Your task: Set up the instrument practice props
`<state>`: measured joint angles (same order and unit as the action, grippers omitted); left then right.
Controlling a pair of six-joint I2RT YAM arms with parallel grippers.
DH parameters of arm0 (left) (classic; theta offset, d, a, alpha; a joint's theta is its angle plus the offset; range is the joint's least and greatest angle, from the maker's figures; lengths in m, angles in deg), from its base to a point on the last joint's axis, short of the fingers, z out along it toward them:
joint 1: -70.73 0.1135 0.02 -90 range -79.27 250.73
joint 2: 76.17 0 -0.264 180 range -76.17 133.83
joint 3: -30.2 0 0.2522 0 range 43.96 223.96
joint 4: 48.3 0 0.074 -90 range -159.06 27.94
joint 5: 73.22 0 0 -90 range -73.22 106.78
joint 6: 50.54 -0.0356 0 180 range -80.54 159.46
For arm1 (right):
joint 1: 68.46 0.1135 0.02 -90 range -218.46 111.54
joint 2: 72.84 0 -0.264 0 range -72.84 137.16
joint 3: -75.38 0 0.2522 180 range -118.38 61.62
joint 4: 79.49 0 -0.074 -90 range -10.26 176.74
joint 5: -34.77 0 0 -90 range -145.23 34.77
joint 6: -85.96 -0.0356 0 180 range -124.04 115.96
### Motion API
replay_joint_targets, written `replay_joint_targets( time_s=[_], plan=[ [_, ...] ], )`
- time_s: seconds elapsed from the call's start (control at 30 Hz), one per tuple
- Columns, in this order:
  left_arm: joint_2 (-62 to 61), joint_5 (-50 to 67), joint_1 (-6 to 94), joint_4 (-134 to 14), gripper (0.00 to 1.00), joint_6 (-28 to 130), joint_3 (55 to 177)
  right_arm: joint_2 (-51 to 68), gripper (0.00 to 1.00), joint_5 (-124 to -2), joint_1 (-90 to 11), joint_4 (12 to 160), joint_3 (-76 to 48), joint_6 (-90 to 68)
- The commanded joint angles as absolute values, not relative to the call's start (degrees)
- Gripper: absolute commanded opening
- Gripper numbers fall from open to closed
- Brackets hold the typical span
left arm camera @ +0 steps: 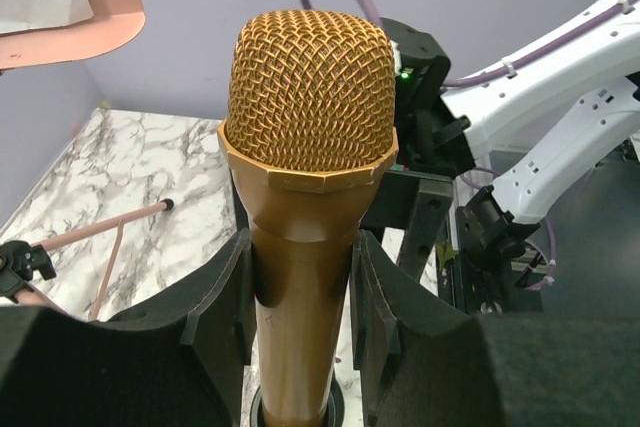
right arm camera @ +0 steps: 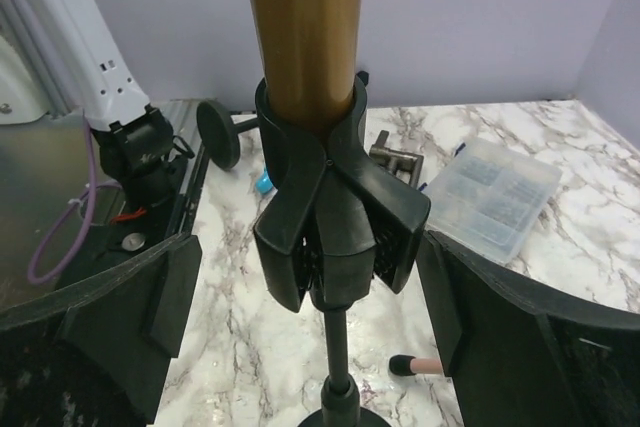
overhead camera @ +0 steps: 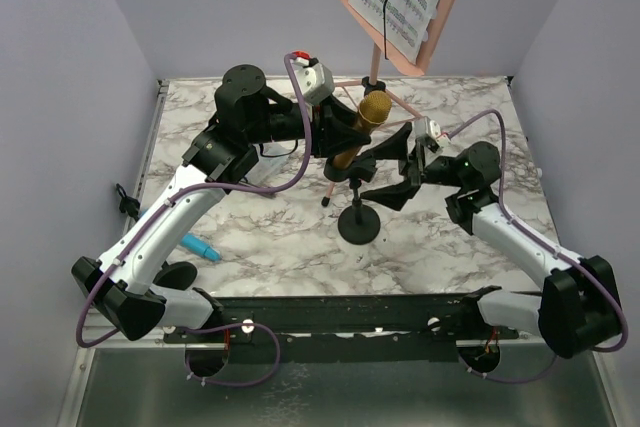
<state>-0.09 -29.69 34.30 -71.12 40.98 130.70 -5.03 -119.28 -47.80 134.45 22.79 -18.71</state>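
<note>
The gold microphone (left arm camera: pixel 310 107) stands head up near the middle of the table (overhead camera: pixel 280 237). Its lower body sits in the clip of a black mic mount (right arm camera: pixel 335 217). The left gripper (left arm camera: pixel 300 297) is clamped on the microphone's body below the mesh head, with a finger (left arm camera: pixel 225 312) pressing each side. The right gripper (right arm camera: pixel 315 307) is spread wide, its fingers (right arm camera: pixel 165 292) flanking the clip front and back without touching it. The blue microphone (overhead camera: pixel 200 248) lies at the near left.
</note>
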Motion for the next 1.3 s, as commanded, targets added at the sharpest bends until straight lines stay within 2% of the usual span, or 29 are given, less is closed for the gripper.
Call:
replay_joint_targets(
  time_s=[0.0,0.13,0.33,0.63,0.67,0.93,1.2,1.23,1.27],
  plan=[
    [0.62,-32.48,34.74,-76.48,0.0,41.13,128.46,-1.2,0.99,-126.73,-47.97,141.54,19.32,-22.68],
    [0.64,-32.79,34.7,-76.4,0.0,41.24,128.42,1.15,0.96,-127.43,-47.9,145.03,18.48,-25.55],
    [1.09,-33.28,34.69,-75.91,0.0,41.57,128.27,3.72,0.84,-128.18,-47.95,148.78,17.41,-29.92],
    [0.91,-33.65,34.69,-75.38,0.0,42.1,127.64,5.32,0.77,-126.6,-47.9,151.07,16.98,-31.77],
    [0.98,-33.66,34.71,-75.25,0.0,42.09,127.63,5.49,0.71,-126.87,-47.91,151.09,16.65,-31.8],
    [0.44,-32.2,34.69,-74.04,0.0,42.32,125.07,3.93,0.0,-125.78,-47.9,146.36,18.21,-27.42],
    [-3.45,-30.19,34.69,-63.47,0.0,45.0,117.14,2.58,0.0,-123.23,-47.9,144.05,19.96,-26.61],
    [-4.19,-29.98,34.69,-60.68,0.0,45.99,115.41,2.42,0.02,-122.73,-47.9,143.44,19.83,-26.7],
    [-4.8,-29.4,34.69,-57.66,0.0,46.89,113.95,2.21,0.09,-122.04,-47.9,143.12,19.92,-27.07]
  ],
)
